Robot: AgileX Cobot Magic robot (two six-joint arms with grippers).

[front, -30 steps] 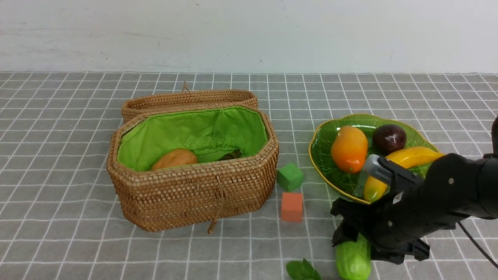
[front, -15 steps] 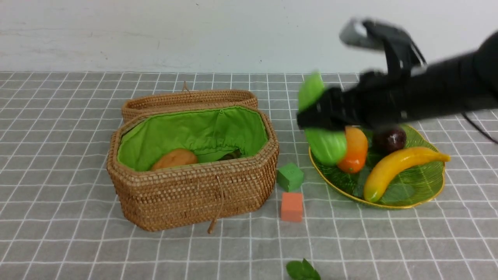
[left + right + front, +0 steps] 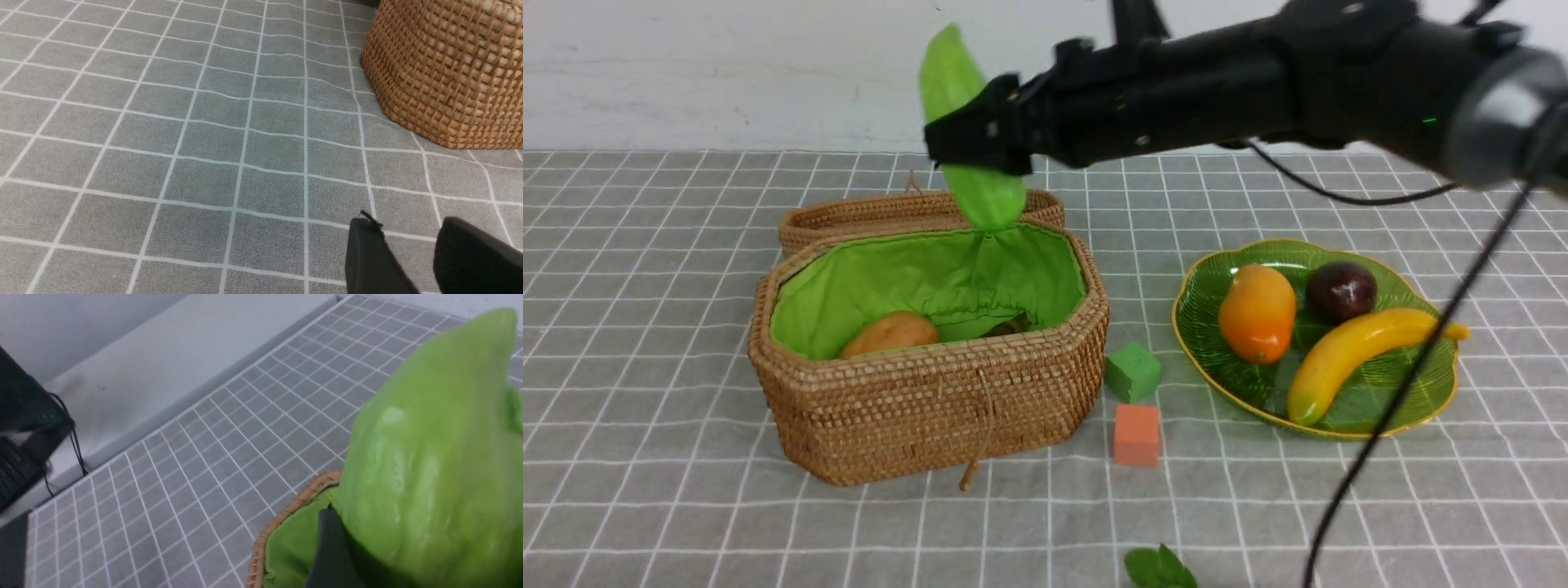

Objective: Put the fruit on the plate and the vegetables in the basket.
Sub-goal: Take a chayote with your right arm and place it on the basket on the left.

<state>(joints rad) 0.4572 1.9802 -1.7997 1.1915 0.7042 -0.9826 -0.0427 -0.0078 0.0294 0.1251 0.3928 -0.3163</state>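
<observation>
My right gripper [image 3: 970,147] is shut on the light green bumpy cucumber [image 3: 974,135] and holds it upright in the air over the back rim of the open wicker basket [image 3: 915,416]. In the right wrist view the cucumber [image 3: 433,457] fills the frame beside one dark finger [image 3: 331,547], above the green lining. An orange-tan bulb [image 3: 890,333] lies inside the basket. The green plate [image 3: 1205,282] holds the mango [image 3: 1256,312], the dark purple ball [image 3: 1341,290] and the banana [image 3: 1356,351]. A leafy sprig [image 3: 1160,567] lies at the front edge. My left gripper [image 3: 408,241] is open over bare cloth, empty.
A green cube [image 3: 1131,371] and an orange cube [image 3: 1135,434] sit between basket and plate. The basket's lid [image 3: 915,208] lies open behind it. The right arm's cable [image 3: 1405,384] hangs across the plate. The basket wall [image 3: 445,73] stands ahead of the left gripper.
My right arm has lifted the cucumber from the front of the table near the plate, swung it up and to the left, and now holds it above the basket.
</observation>
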